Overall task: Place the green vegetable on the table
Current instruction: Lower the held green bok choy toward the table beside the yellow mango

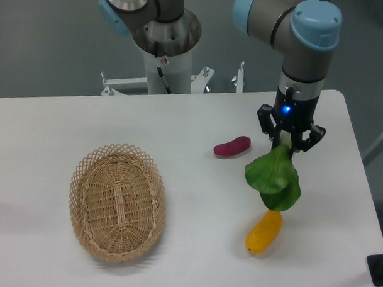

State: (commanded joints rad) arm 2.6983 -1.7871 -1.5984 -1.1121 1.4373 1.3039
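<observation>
Gripper [288,142] jaws pinch green vegetable [273,178] by stem, leaves apparently dangling above table [194,244].

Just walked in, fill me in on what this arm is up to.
The gripper is shut on the pale stem of the green vegetable, whose leaves hang down over the right side of the table. Whether the leaves already touch the tabletop cannot be told. A yellow vegetable lies just below the leaves, and a purple one lies to the left of the gripper. A wicker basket sits empty on the left. The vegetable has not been released yet.
</observation>
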